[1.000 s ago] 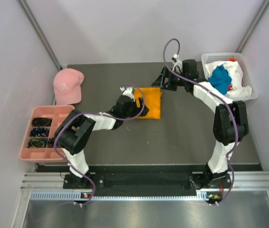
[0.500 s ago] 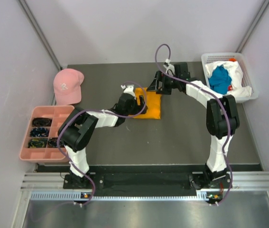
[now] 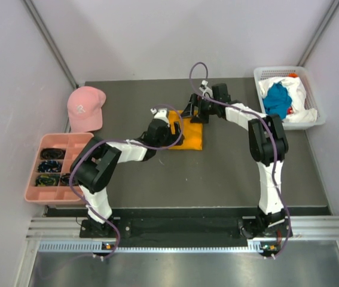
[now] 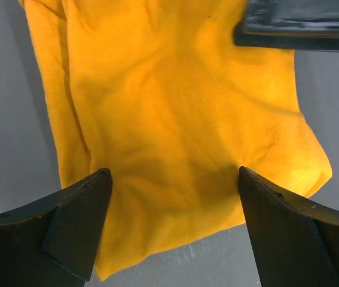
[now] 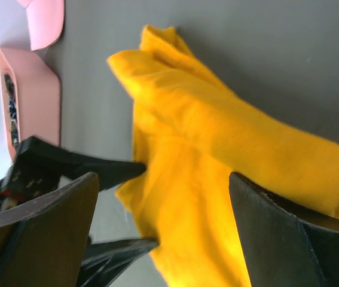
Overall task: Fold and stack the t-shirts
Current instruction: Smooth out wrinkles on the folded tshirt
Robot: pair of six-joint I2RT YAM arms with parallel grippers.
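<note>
The only sign that can be made out stands on the pink cap (image 3: pixel 90 98), which lies at the far left of the table. On its front panel, turned up toward the top camera, is a small white mark (image 3: pixel 81 108) shaped like a capital letter R. It is too small to tell whether it is a plain letter or a brand's drawn logo, and nothing beside it can be read. In the right wrist view only a bare pink edge of the cap shows in the top left corner, with the mark out of sight there.
</note>
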